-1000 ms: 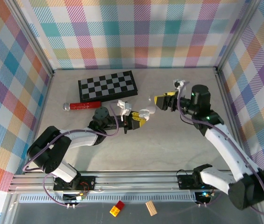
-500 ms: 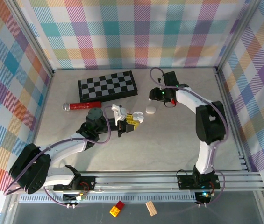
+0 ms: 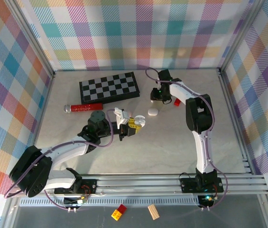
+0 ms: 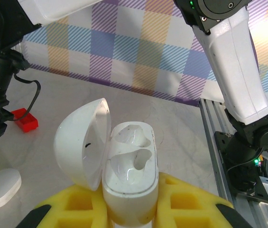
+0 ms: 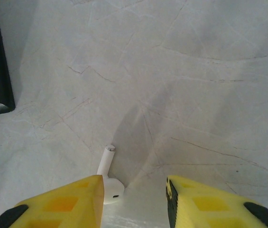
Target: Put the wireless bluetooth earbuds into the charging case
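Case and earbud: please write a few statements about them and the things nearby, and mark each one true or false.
1. The case in the left claw has its lid open. True.
2. An earbud lies on the table between the fingers of the right claw. True.
3. One well of the case holds a bud. False: both wells are empty.
4. The brick lies on the chessboard. False: it lies on the table, apart from the board.
5. The right claw's jaws are fully shut. False: they stand apart.

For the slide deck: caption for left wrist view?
Left gripper holds the open charging case, both sockets empty; red brick and white oval object behind.
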`<state>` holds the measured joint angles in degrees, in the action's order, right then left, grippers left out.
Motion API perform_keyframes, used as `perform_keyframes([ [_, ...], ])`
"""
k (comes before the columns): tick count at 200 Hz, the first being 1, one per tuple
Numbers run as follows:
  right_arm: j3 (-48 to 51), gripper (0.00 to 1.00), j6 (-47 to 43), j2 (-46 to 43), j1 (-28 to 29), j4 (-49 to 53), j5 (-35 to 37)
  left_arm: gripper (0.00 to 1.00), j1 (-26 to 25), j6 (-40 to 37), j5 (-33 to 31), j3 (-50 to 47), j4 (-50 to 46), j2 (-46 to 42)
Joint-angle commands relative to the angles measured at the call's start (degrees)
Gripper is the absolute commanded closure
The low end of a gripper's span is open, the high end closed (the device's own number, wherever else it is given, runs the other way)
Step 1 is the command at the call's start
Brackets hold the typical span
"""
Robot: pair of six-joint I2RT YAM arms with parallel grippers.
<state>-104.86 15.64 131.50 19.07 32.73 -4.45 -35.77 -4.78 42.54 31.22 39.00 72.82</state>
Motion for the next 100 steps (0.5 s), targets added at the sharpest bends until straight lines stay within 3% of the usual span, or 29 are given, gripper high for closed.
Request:
perform_keyframes([
  [1,-2.1,0.63,-1.7,1.7,0.7,2.8,-1.5,0.83,0.4,0.1,2.1,1.2,1.5,1.4],
  [69,-5.5,0.64,-4.3,4.3,2.1,5.8,-1.4,0.83,0.5,1.3,3.0,2.0,2.5,2.9],
  [100,-7.0,0.71,-4.8,4.8,2.6,8.8,-0.2,0.83,0.5,1.3,3.1,2.0,2.5,2.9],
])
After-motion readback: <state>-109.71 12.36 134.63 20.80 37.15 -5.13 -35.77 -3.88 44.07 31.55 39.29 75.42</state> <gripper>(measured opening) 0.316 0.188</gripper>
